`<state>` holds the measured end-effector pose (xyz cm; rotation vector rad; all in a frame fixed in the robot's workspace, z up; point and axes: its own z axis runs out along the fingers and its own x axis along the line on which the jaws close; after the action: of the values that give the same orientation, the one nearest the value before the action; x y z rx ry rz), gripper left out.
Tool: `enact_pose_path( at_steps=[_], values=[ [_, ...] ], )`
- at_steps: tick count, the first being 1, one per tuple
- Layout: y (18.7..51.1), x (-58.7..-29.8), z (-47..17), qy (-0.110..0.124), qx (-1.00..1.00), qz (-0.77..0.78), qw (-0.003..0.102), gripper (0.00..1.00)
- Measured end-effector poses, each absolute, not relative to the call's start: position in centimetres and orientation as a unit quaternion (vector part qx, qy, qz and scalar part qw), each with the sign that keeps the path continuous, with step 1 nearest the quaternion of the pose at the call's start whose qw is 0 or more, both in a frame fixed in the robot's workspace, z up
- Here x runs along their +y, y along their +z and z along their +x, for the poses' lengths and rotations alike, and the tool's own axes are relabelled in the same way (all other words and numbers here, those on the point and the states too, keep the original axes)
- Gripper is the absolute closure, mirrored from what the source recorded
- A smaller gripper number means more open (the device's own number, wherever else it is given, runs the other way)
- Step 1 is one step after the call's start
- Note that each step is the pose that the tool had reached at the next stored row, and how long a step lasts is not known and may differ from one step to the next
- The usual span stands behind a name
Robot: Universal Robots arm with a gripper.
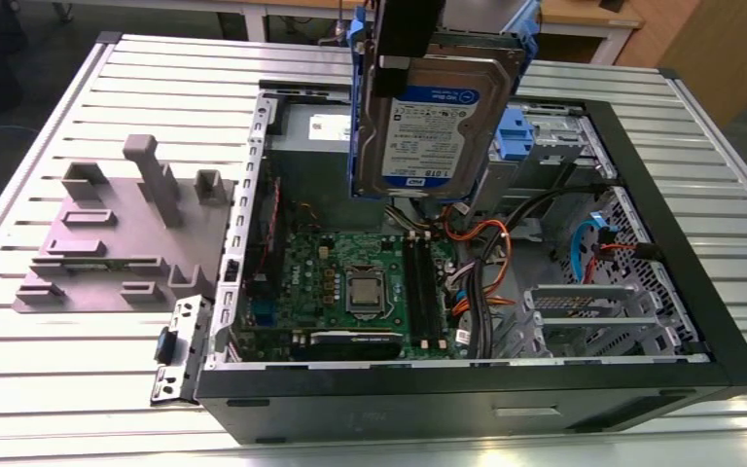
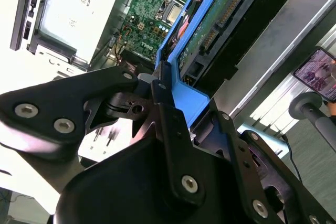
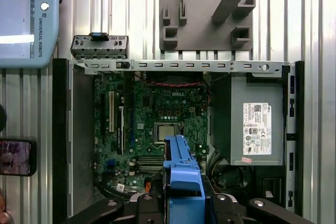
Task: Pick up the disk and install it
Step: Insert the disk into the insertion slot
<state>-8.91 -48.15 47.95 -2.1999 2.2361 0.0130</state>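
Silver-grey disk (image 1: 432, 126), white-and-blue label, blue carrier, hanging upright over the open case (image 1: 478, 394); gripper (image 2: 184, 103) is clamped on it.

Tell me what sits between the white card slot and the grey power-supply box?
The processor socket on the green motherboard, seen in the first wrist view.

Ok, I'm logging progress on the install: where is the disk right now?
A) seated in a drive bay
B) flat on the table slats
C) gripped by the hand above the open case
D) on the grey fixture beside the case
C: the disk hangs on edge, clamped in the hand, over the open computer case with the motherboard below.
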Motion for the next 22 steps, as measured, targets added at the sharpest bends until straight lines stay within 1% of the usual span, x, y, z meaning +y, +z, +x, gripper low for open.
enact_pose_path(
  at_steps=[16, 22],
  values=[
    [48.0, -48.2, -8.7, 0.004, 0.713, -0.701, 0.002, 0.64],
    [47.9, -49.4, -8.7, 0.004, 0.713, -0.701, 0.002, 0.64]
  ],
)
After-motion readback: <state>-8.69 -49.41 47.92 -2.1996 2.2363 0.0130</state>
